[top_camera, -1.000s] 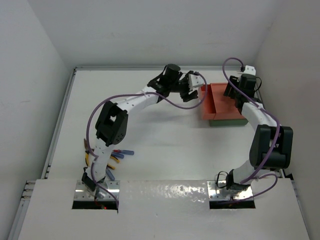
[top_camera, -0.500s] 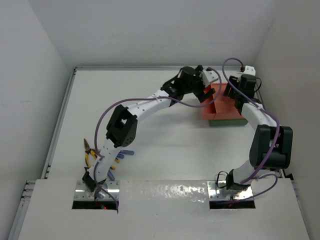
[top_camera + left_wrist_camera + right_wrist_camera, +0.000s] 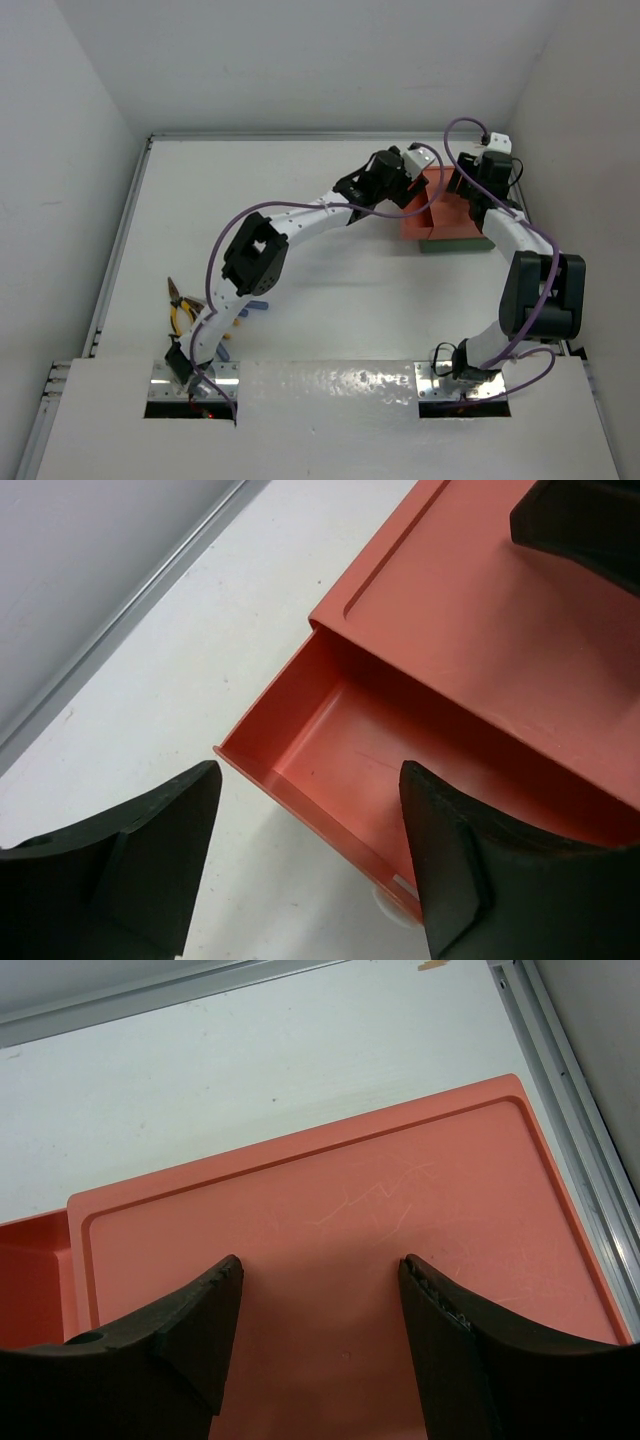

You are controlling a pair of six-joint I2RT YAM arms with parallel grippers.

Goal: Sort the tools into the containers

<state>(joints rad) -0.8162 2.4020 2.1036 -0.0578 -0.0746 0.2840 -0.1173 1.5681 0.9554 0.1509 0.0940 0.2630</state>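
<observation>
The containers sit stacked at the back right: an orange-red tray [image 3: 445,215] [image 3: 450,620] [image 3: 330,1210] on a dark green tray [image 3: 455,245]. My left gripper [image 3: 418,183] [image 3: 308,770] is open and straddles the orange tray's left wall, one finger over the table, the other over the deep compartment. My right gripper [image 3: 468,190] [image 3: 320,1260] is open just above the tray's flat scratched surface, holding nothing. The tools lie far off by the left arm's base: yellow-handled pliers [image 3: 180,312] and a blue-handled screwdriver [image 3: 255,303], partly hidden by the arm.
White walls close in the table on the left, back and right. A metal rail [image 3: 570,1080] runs just right of the trays. The left arm's purple cable [image 3: 300,208] arcs over the table's middle.
My left arm has swung right, bringing its gripper from beside the orange tray to over its left wall. The pliers have come into fuller view behind it. The right arm has stayed put.
</observation>
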